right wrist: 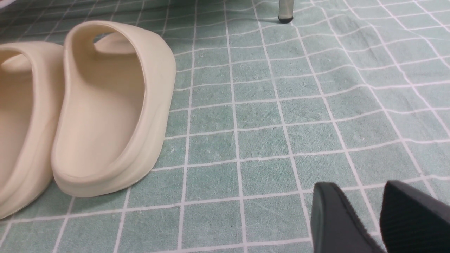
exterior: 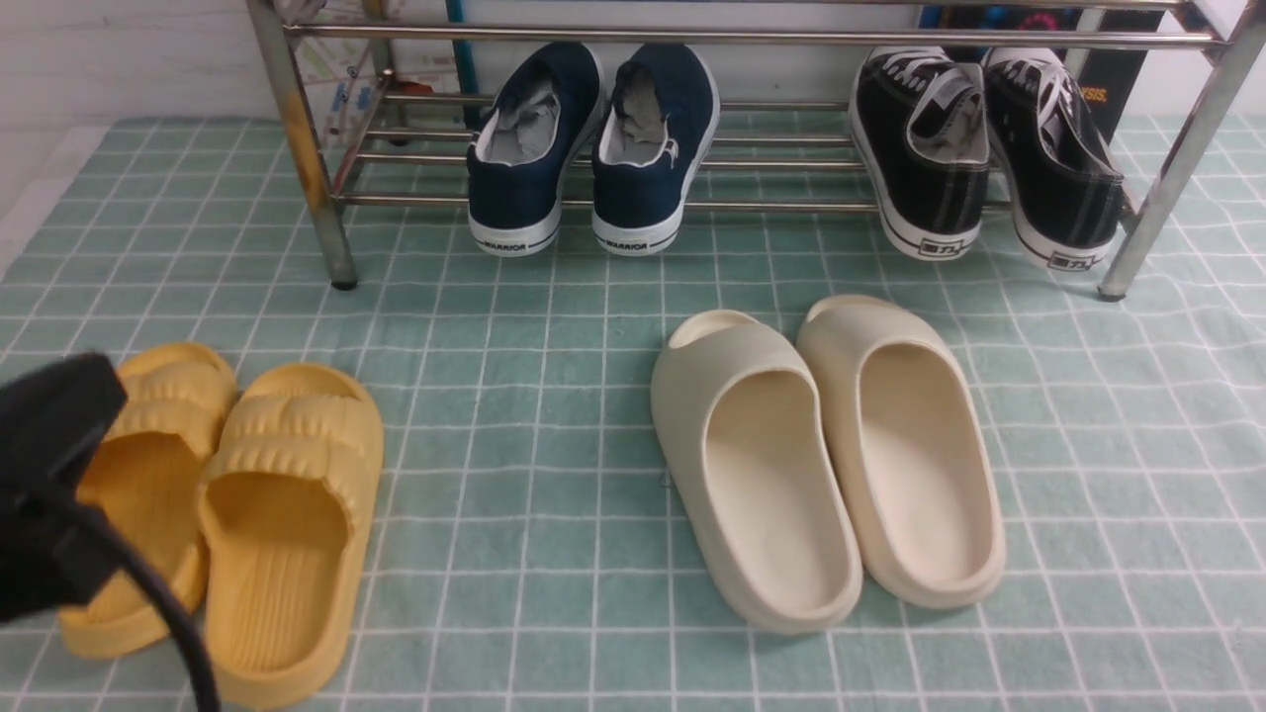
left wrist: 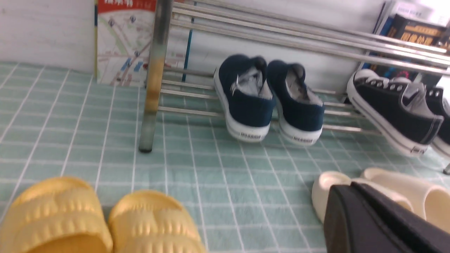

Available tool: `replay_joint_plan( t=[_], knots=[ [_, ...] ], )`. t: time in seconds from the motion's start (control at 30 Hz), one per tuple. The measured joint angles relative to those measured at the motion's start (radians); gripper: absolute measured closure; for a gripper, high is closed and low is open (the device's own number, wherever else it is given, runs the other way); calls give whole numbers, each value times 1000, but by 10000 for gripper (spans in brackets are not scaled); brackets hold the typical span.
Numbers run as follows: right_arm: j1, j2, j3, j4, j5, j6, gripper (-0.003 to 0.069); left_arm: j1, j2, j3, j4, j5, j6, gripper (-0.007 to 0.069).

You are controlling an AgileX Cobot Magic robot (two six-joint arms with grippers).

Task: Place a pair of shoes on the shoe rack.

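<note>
Quick headcount, eight pieces of footwear, four pairs. Two navy-blue canvas slip-on shoes with white rubber soles (exterior: 591, 148), that's one pair, well ahead of the left end effector (left wrist: 355, 207). Two black lace-up canvas sneakers with white soles (exterior: 984, 148), another pair, further off toward the right. Two yellow ribbed foam slides (exterior: 223, 514), one pair, right by the left end effector. Two cream smooth foam slides (exterior: 826, 455), one pair, just beside the right end effector (right wrist: 365, 211). One low chrome metal tube shoe rack (exterior: 297, 129) carrying four of the shoes. One green checked cloth (exterior: 554, 435) under everything. Two end effectors in total, one per arm.
</note>
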Motion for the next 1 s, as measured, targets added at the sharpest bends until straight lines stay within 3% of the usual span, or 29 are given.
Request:
replay_joint_plan(
  t=[0.17, 0.47, 0.7, 1.0],
  knots=[
    [0, 0, 0, 0, 0, 0, 420, 0, -139, 140, 1, -13, -1, 624],
    [0, 0, 0, 0, 0, 0, 420, 0, -160, 297, 2, -15, -2, 618],
    [0, 0, 0, 0, 0, 0, 420, 0, -167, 323, 16, 145, 1, 613],
    [0, 0, 0, 0, 0, 1, 420, 0, -389, 406, 23, 184, 46, 604]
  ],
)
